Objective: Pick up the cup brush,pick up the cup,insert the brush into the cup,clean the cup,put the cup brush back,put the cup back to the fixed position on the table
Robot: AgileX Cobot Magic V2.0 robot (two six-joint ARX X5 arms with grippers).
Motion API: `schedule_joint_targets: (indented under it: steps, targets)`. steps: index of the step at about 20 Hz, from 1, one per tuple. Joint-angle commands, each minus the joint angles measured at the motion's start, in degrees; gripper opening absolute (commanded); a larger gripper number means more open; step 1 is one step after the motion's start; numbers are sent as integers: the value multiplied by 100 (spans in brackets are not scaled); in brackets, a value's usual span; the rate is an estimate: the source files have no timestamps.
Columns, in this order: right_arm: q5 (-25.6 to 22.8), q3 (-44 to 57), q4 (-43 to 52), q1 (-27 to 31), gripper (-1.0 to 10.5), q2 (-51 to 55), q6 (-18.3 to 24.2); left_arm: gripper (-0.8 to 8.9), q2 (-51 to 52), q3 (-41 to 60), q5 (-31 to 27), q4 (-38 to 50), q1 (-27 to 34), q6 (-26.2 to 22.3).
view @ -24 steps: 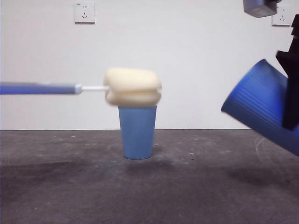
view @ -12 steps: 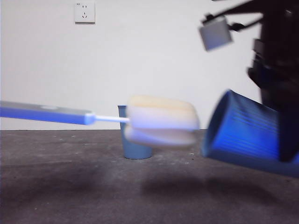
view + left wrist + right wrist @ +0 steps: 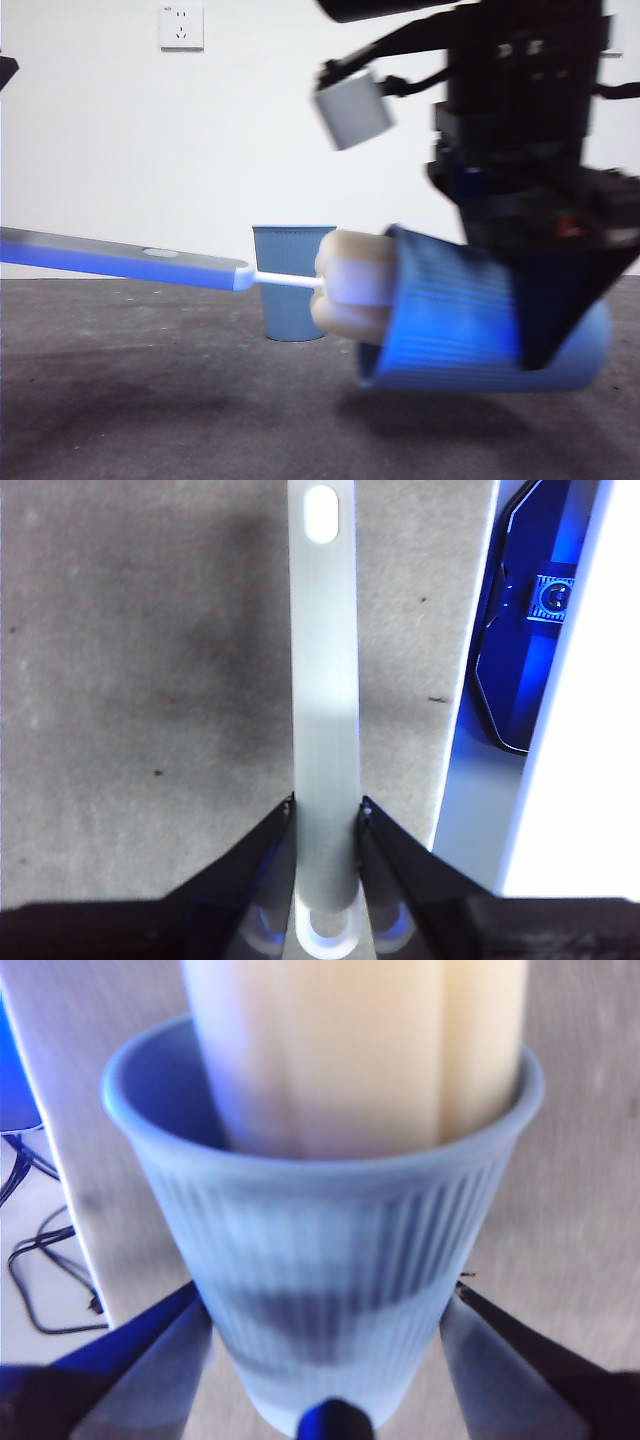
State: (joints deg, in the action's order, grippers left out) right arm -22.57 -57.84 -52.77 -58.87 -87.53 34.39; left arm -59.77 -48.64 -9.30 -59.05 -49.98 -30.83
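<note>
My right gripper [image 3: 540, 300] is shut on the blue ribbed cup [image 3: 450, 315], holding it on its side just above the table [image 3: 150, 420], mouth to the left. The right wrist view shows the cup [image 3: 330, 1250] between my jaws [image 3: 325, 1360]. My left gripper [image 3: 325, 815] is shut on the grey handle of the cup brush [image 3: 323, 670]. In the front view the handle [image 3: 120, 260] comes in from the left, and the cream sponge head [image 3: 350, 285] sits partly inside the cup's mouth. The sponge [image 3: 350, 1050] fills most of the cup's opening.
A second identical blue cup [image 3: 290, 283] stands upright on the table behind the brush, at the centre. A white wall with a socket [image 3: 181, 27] is behind. The right arm's dark bulk fills the upper right of the front view.
The right gripper has carried the cup left and lower, turning it more level. The brush has moved right and its sponge head has entered the cup's mouth.
</note>
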Motion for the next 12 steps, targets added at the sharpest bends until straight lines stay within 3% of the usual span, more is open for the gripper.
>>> schedule_joint_targets:
  steps: [1, 7, 12]
  targets:
    - [0, -199, 105, -164, -17, -208, 57, -9, -118, -46, 28, 61, -63, 61]
    - [68, -704, 247, -306, -17, -426, 31, -9, -378, -52, 245, 529, -184, 195]
    - [42, -758, 52, -304, -18, -426, -13, -9, -448, -52, 59, 256, -179, 299]
